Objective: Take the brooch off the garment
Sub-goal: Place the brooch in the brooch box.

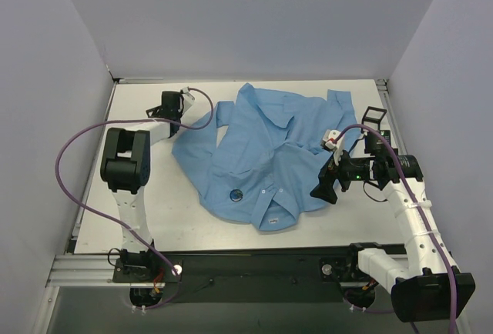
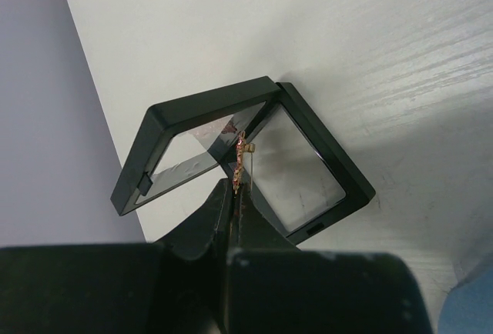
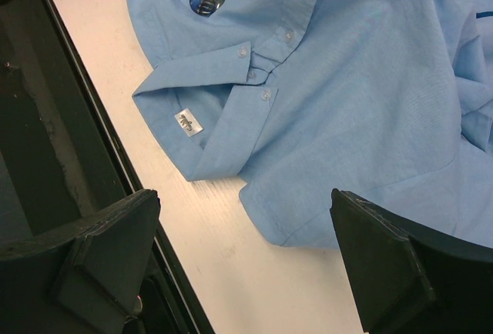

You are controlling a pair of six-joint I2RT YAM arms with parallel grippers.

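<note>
The brooch is off the garment, where a round badge sits beside the collar; the right gripper (jaws wide apart) hovers well to its right and, I judge, need not cross or descend, while the left gripper is clamped on the gilt brooch above a black frame.

White rectangular table, crumpled light blue button-up shirt across its middle, open hinged black frame near the far-left corner, second black frame by the right edge.
</note>
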